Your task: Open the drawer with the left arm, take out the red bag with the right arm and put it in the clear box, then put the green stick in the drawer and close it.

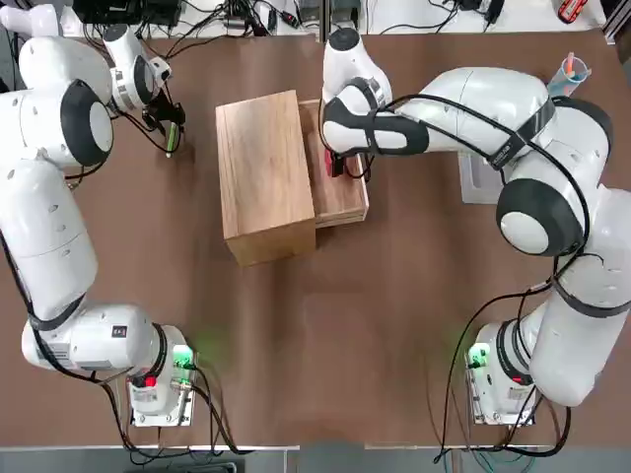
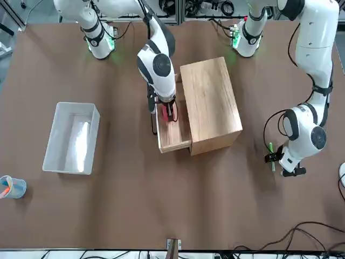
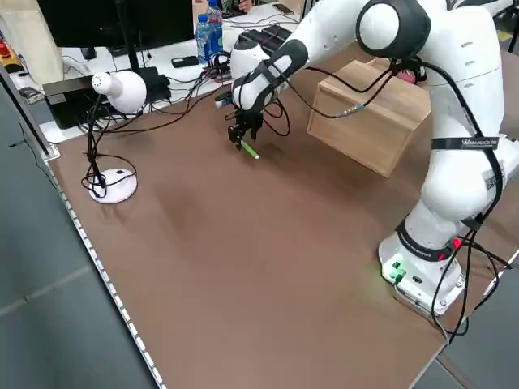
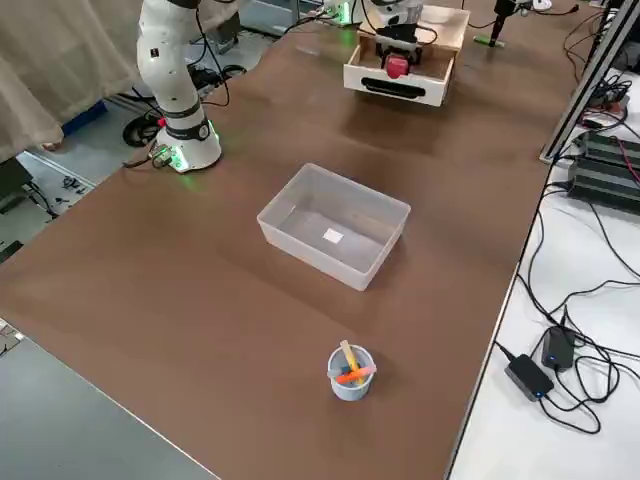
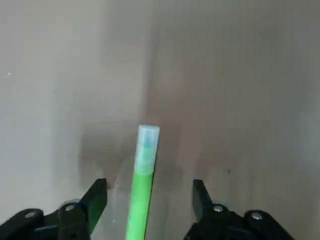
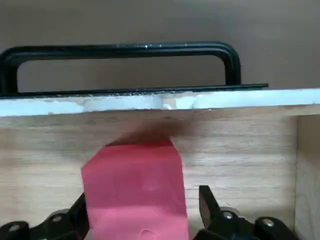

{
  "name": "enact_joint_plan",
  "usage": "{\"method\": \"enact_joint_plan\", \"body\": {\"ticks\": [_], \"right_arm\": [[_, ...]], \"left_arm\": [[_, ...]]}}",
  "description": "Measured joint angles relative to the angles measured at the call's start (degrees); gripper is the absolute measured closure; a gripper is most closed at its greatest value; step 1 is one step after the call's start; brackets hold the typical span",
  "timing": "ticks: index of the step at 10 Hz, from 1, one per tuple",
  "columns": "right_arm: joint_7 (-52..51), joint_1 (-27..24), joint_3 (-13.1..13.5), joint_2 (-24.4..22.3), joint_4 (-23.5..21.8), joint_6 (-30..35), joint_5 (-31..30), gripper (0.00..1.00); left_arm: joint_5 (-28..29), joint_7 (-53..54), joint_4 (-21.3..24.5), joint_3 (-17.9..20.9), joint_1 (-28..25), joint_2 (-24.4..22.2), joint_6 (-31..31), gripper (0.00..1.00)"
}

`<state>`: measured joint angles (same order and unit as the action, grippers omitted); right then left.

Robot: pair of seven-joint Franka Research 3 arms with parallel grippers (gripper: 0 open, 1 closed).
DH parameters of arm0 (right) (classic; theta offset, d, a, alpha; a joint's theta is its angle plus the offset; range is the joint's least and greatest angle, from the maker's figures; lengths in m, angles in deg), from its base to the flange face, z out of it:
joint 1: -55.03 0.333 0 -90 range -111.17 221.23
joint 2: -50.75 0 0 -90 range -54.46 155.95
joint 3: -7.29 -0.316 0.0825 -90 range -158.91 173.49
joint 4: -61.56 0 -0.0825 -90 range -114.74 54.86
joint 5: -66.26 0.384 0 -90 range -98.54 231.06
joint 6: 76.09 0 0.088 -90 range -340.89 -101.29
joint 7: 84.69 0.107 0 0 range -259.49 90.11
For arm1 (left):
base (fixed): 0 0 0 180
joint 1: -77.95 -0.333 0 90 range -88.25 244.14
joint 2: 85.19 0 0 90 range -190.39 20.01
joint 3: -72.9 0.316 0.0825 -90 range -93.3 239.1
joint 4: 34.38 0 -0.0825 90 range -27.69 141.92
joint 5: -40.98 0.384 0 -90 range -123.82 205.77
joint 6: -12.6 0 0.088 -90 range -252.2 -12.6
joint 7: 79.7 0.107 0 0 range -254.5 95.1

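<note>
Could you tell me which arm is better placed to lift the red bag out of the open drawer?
The right. Its gripper is down in the drawer with fingers either side of the red bag; the left gripper is across the table, astride the green stick.

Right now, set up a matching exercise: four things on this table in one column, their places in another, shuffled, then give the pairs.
Things:
1. red bag
2. green stick
3. clear box
4. blue cup

Places:
A. on bare table, between the left gripper's fingers
B. empty, out on the table apart from the cabinet
C. in the open drawer, between the right gripper's fingers
D. near a table edge, holding pens

Pairs: 1-C, 2-A, 3-B, 4-D
</note>
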<state>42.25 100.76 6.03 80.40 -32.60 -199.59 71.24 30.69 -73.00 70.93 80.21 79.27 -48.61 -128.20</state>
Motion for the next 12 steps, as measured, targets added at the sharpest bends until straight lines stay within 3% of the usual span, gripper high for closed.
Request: {"method": "enact_joint_plan", "body": {"ticks": [1,2,3,6,9,12], "right_arm": [[0.0,-0.1,0.1,0.0,0.2,-0.2,0.0,0.31],[0.0,-0.3,0.2,0.0,0.4,-0.3,0.0,0.41],[0.0,-0.7,0.3,0.0,0.6,-0.3,0.0,0.41],[-2.5,-2.4,0.4,-1.2,2.1,1.1,0.0,0.41],[-10.2,-5.5,0.5,-7.1,3.8,7.4,0.0,0.41],[-34.2,-13.3,1.0,-11.9,5.1,17.4,-0.2,0.41]], "left_arm": [[0.0,0.0,0.1,0.0,0.0,0.0,0.1,0.25],[0.0,0.0,0.4,0.0,0.1,0.1,0.1,0.27],[0.0,-0.1,0.8,0.0,0.1,0.1,0.1,0.35],[0.0,-0.1,0.8,0.7,0.0,-0.3,0.2,0.83],[-0.1,-0.3,0.7,0.3,0.1,-1.2,0.5,0.82],[-0.1,-4.0,0.0,-2.8,0.9,-7.7,4.5,0.82]]}}
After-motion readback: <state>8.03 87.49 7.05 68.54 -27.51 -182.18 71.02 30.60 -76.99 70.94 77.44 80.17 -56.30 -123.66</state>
